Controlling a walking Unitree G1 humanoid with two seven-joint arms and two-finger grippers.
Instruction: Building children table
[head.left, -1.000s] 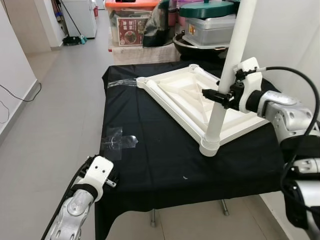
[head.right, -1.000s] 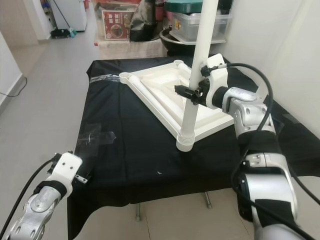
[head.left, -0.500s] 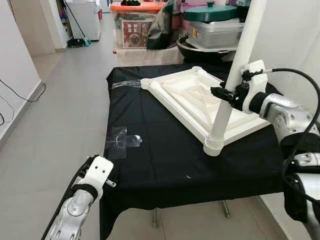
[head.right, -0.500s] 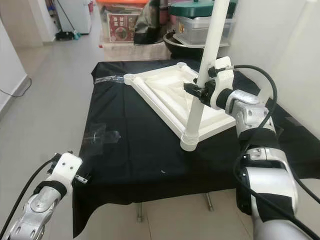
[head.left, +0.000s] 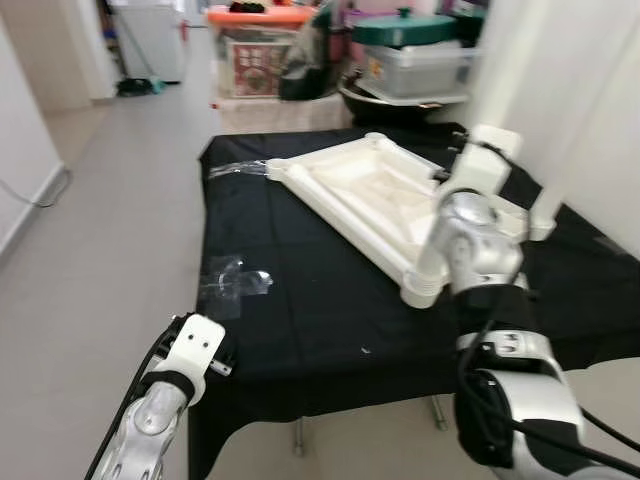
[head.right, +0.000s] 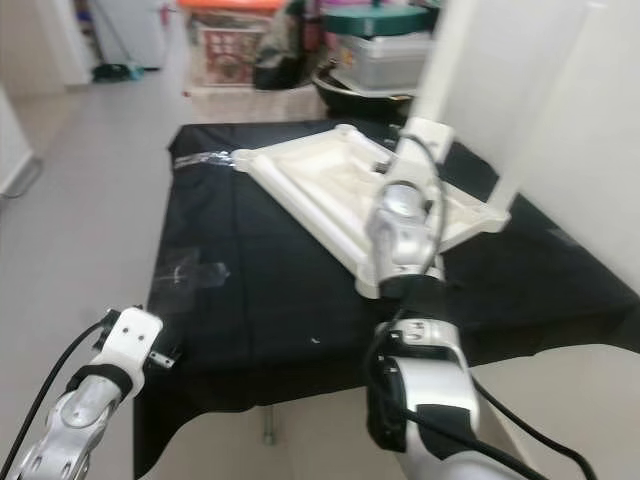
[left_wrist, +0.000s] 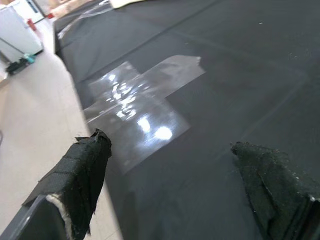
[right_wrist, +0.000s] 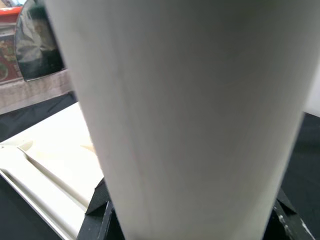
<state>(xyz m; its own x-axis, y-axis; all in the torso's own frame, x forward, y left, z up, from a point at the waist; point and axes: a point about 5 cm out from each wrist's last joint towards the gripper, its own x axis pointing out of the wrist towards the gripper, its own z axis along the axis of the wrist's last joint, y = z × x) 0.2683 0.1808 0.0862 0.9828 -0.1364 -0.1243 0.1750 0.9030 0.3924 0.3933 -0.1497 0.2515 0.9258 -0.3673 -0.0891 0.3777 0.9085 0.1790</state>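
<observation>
From the head views, a worktop draped in matte black cloth (head.left: 300, 300) stands on pale grey floor tiles (head.left: 90, 220), with lidded plastic storage tubs (head.left: 420, 55) stacked behind. The upturned white plastic children's tabletop (head.left: 370, 195) lies on the cloth, a smooth white tubular leg (head.left: 432, 265) seated in its near corner socket. Clear glossy tape (head.left: 235, 283) shines nearby.

Left wrist view: the left hand (left_wrist: 175, 185) hangs released, fabric-wrapped fingertips apart above the tape.

Right wrist view: the right hand (right_wrist: 195, 220) grasps the leg.

no readable text, labels or signs
</observation>
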